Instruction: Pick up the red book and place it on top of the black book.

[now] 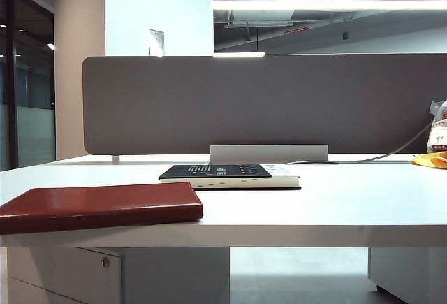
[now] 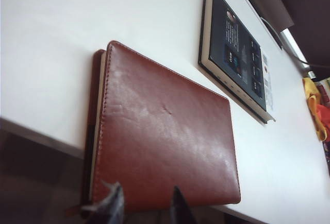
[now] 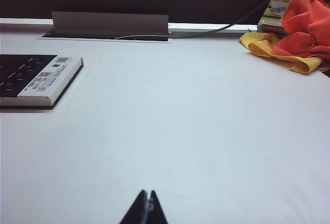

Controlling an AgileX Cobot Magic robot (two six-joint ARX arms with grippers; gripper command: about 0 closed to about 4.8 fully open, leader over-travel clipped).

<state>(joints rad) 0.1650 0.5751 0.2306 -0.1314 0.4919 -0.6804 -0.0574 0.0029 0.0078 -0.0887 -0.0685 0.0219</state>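
As seen from the left wrist, the left hand (image 2: 146,203), fingers partly spread and empty, is poised at the red book's (image 2: 165,136) near edge; the black book (image 2: 237,54) lies toward one o'clock. The right hand (image 3: 146,208) is closed, well apart.

The left gripper (image 2: 146,206) had dark, pointed fingertips (image 2: 114,203); the right gripper (image 3: 147,208) showed black, tapered tips.

Count: 2 books, one red book (image 1: 98,207) at 8 o'clock, one black book (image 1: 227,175) center; 2 grippers, left gripper (image 2: 146,203), right gripper (image 3: 146,207).
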